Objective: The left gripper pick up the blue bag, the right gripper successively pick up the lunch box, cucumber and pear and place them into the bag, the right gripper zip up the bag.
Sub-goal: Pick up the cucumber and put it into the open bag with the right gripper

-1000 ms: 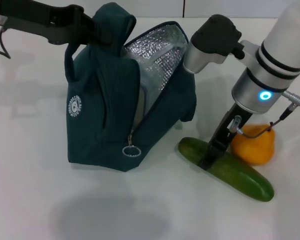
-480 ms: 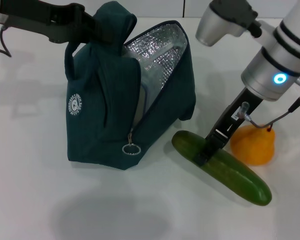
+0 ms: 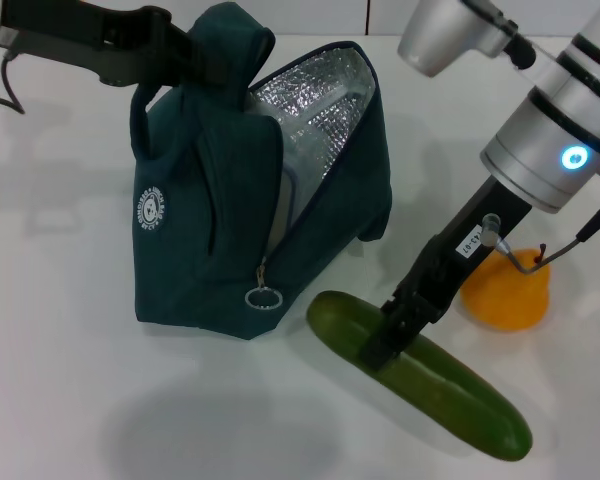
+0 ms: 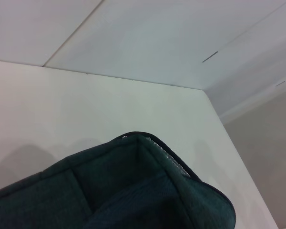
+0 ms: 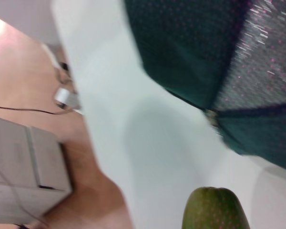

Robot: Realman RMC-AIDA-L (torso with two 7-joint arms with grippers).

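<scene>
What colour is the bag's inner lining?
Shiny silver foil, inside the dark teal fabric bag; clearest in the head view.

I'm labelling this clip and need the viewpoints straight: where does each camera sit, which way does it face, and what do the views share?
Head view: on the robot's head, facing forward and down at the white table; both arms show, the left tool at the blue bag, the right tool on the cucumber, the pear beyond.
Left wrist view: just above the bag's top, looking across the table to the wall; no tool shows.
Right wrist view: above the cucumber's end, facing the bag and floor; no tool shows.
Shared: the bag in all three; the cucumber in two.
</scene>
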